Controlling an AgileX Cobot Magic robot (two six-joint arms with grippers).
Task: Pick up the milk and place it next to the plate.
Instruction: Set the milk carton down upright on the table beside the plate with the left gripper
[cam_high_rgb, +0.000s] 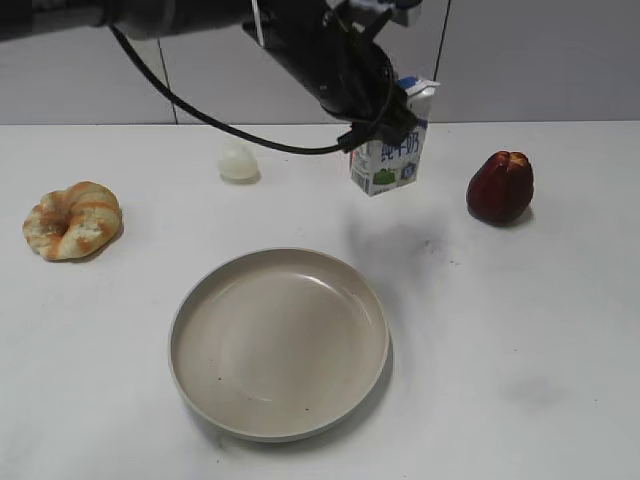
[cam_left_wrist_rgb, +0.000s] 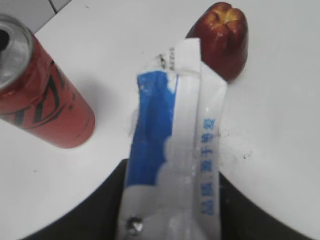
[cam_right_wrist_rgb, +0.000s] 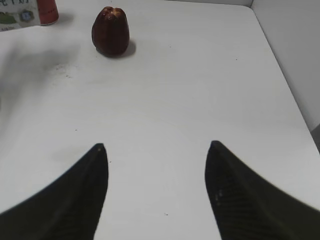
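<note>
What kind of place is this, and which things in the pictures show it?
Probably a lab or test bench, not a home kitchen. A bare white table stands against plain grey wall panels, a few unrelated food items are spread around a plate, and the left claw holds the milk.

table (cam_high_rgb: 560, 330): white, faintly smudged | wall (cam_high_rgb: 540, 60): grey panels | light: soft, even

Bright, even overhead light w/ soft shadows on the white table (cam_high_rgb: 520, 330). Left wrist pic is blurry: milk (cam_left_wrist_rgb: 172, 160) close-up out of focus. Other views fairly sharp.
</note>
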